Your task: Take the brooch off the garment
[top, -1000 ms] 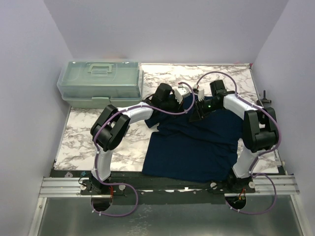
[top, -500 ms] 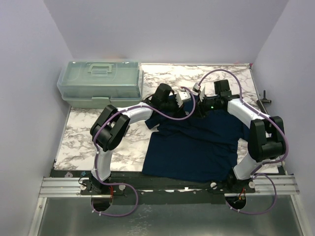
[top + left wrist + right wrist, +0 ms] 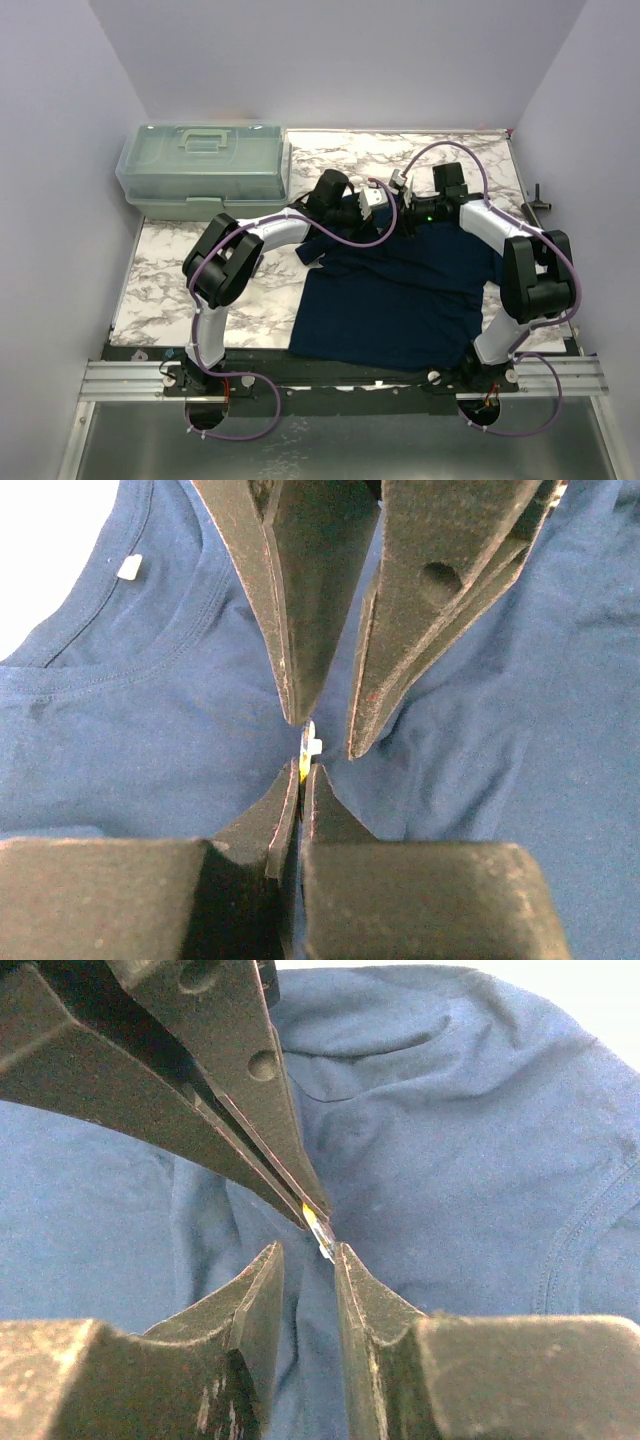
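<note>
The garment point(image 3: 400, 290), a dark navy T-shirt, lies on the table in front of both arms. It also fills the left wrist view point(image 3: 120, 740) and the right wrist view point(image 3: 480, 1140). My left gripper point(image 3: 302, 770) is shut on the edge of the brooch point(image 3: 307, 748), a thin gold-grey disc seen edge-on just above the chest fabric. My right gripper point(image 3: 308, 1252) is open, tip to tip with the left, with the brooch's edge between its jaws. Its right finger point(image 3: 360, 1290) is next to the brooch point(image 3: 319, 1232). In the top view the two grippers meet near the collar point(image 3: 395, 205).
A translucent grey-green toolbox point(image 3: 205, 168) stands at the back left of the marble table point(image 3: 170, 270). The shirt's small white neck tag point(image 3: 129, 567) shows at the collar. A small black object point(image 3: 540, 195) sits at the right edge. Lilac walls close in three sides.
My right gripper has moved farther back, up to the left gripper's tip near the collar. The shirt's upper part lies as it did before. The left arm has barely moved.
</note>
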Controlling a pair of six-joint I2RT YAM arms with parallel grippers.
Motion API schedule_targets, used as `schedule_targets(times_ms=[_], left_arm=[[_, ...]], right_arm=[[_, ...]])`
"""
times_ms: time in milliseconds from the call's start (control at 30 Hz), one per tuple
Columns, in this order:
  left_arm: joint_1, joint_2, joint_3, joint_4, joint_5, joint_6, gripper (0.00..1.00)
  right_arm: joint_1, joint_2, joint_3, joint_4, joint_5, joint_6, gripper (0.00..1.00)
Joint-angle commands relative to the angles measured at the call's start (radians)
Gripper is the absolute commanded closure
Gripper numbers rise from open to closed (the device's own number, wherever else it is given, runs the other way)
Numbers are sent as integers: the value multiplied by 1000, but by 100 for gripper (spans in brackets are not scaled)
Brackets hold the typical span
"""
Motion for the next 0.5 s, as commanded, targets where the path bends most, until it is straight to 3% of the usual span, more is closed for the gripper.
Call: schedule_targets(times_ms=[0, 300, 467], left_arm=[[-1, -44, -9, 6, 62, 15, 100], [-1, -49, -10, -8, 85, 23, 100], [-2, -47, -5, -14, 90, 28, 100]], right_arm=[[-4, 22, 8, -17, -29, -60, 70], [-4, 38, 24, 0, -36, -23, 77], [-5, 48, 36, -16, -45, -35, 86]])
